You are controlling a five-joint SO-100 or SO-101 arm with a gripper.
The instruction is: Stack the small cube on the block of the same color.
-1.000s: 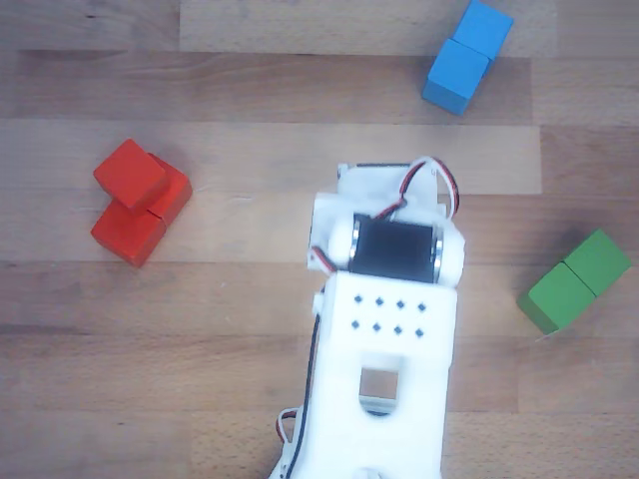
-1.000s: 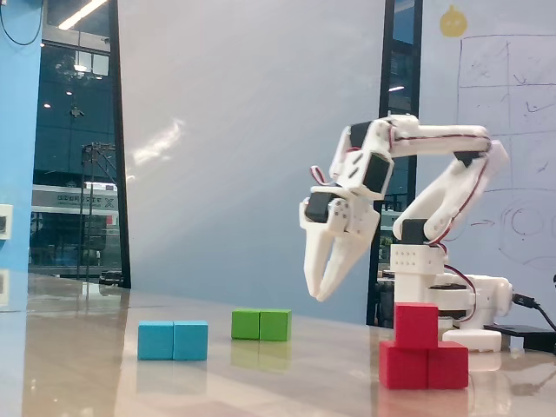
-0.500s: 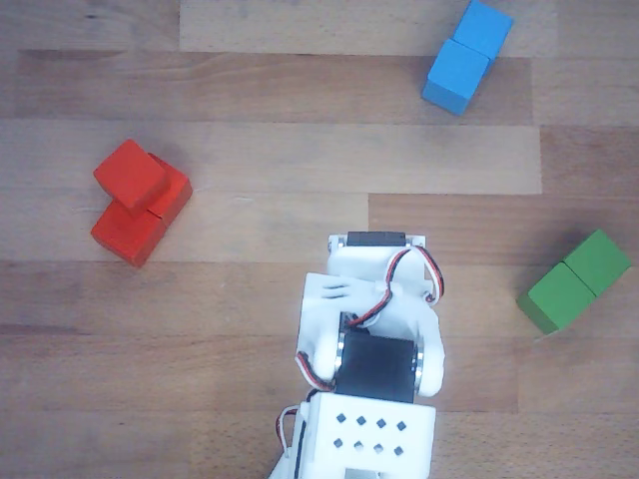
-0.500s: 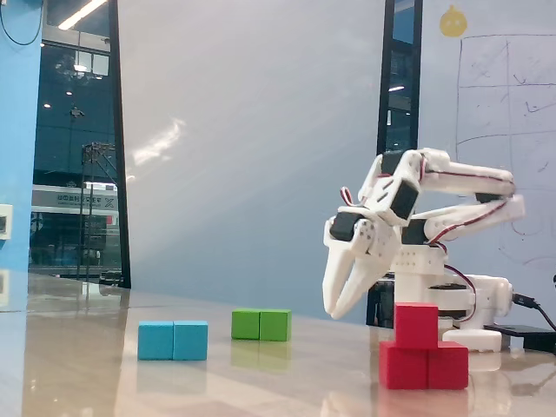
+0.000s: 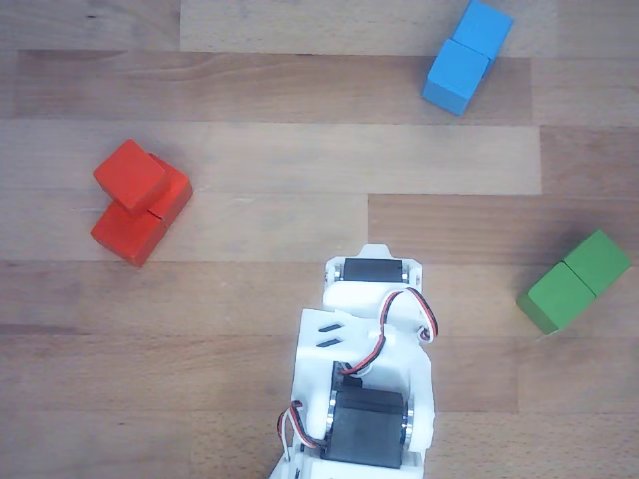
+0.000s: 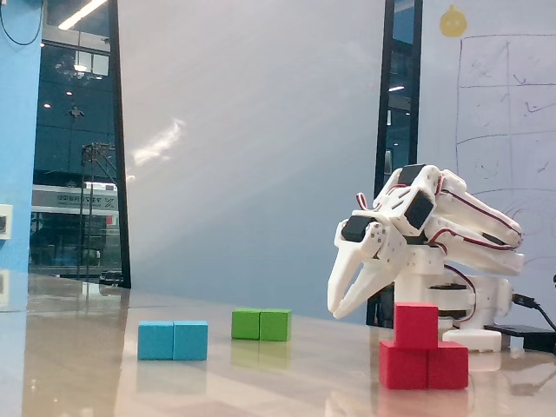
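Since the small cube [image 5: 130,172] was already seated on the block of the same color [image 5: 141,217], over its middle seam in the fixed view [image 6: 416,325], the stacking was judged done. The red block's long axis was seen running diagonally in the other view, well to the left of the arm. The gripper [image 6: 337,306] was seen folded toward the base, fingers pressed nearly together and pinching nothing, just above and left of the stack.

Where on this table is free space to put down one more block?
In the other view, bare wood lies between the red block carrying the small cube and the blue block, and along the lower left. It is crowded at bottom centre, where the arm sits beside the green block.
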